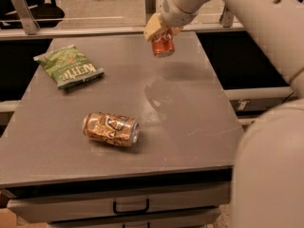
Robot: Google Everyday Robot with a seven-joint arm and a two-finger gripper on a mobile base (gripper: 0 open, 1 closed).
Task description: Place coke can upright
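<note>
The coke can (163,45), a small red can with a silver end, is held in my gripper (160,36) above the far middle of the grey table (199,122). The can hangs roughly upright, its bottom end pointing down, and its shadow falls on the table surface below it. My gripper comes down from the white arm (247,8) at the upper right, and its tan fingers (153,26) are shut around the can's upper part.
A larger gold-brown patterned can (111,129) lies on its side at the table's front left. A green chip bag (69,65) lies at the far left. A drawer with a black handle (130,207) is under the table front. My white arm fills the right side.
</note>
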